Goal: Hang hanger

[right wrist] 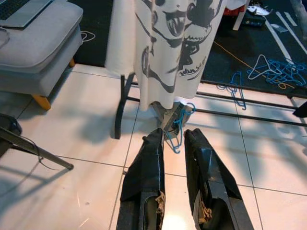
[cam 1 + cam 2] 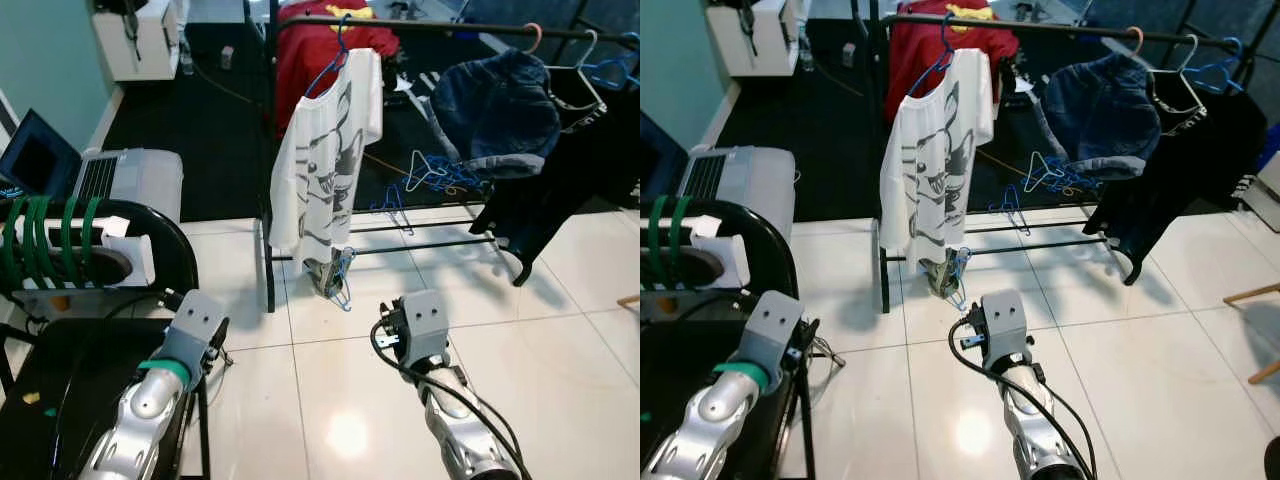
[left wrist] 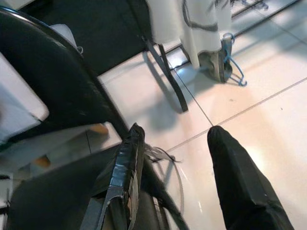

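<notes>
On rack (image 2: 420, 24): white shirt (image 2: 322, 150) on blue hanger (image 2: 335, 60).
Below shirt hem, by floor (image 2: 560, 340): second blue hanger (image 1: 178, 125), just ahead of right hand (image 1: 173, 139), narrowly parted, holding nothing. Left hand (image 3: 175, 141) wide open, empty, beside black chair (image 2: 60, 390).
</notes>
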`<state>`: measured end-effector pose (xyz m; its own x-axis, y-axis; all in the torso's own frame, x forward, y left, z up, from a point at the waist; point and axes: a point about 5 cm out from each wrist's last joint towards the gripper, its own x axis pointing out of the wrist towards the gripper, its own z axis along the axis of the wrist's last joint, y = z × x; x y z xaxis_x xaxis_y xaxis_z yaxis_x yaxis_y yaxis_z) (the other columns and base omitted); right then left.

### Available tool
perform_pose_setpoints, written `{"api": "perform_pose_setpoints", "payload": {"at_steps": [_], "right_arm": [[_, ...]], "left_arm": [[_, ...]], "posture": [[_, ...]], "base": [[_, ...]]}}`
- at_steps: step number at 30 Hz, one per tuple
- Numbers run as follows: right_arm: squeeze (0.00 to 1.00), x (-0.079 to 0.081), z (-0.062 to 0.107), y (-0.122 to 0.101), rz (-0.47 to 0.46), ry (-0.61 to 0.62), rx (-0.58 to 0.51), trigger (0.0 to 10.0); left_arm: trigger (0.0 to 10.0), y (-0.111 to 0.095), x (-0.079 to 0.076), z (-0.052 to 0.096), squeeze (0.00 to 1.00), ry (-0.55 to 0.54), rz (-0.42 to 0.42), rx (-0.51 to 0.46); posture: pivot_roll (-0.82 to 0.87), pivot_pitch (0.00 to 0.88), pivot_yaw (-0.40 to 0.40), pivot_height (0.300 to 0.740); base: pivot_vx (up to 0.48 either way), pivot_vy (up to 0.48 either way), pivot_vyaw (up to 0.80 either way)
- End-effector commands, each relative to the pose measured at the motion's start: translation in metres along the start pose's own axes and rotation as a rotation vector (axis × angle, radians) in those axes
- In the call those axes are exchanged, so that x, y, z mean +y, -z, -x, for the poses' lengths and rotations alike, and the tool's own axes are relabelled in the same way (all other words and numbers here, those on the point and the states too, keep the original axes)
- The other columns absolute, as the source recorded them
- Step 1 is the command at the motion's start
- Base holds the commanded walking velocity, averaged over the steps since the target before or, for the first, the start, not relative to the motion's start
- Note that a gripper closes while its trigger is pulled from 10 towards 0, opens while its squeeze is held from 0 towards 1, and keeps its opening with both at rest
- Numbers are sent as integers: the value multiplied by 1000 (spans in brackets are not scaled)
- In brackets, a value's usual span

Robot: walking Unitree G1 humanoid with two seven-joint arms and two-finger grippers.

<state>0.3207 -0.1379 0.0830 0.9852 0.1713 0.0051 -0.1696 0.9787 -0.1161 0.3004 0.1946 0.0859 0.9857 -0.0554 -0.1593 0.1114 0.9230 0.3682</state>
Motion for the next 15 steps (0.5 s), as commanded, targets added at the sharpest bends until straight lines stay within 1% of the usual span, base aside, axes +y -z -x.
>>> {"api": "perform_pose_setpoints", "payload": {"at_steps": [1,8,15], "right_arm": [[0,-6,7,11,10,16,38,10000],[0,-1,3,10,1,5,18,10000],[0,-2,3,10,-1,9,15,10000]], "left_arm": [[10000,4,-9,1,0,19,-1,3],[10000,6,-10,-6,0,0,10,-30],[10000,6,-9,-7,0,-4,8,-35]], "posture": [[-56,79,30,740],[-59,82,35,740],[-61,85,41,740]], "base": [[0,-416,0],[0,-411,0],[0,-406,0]]}}
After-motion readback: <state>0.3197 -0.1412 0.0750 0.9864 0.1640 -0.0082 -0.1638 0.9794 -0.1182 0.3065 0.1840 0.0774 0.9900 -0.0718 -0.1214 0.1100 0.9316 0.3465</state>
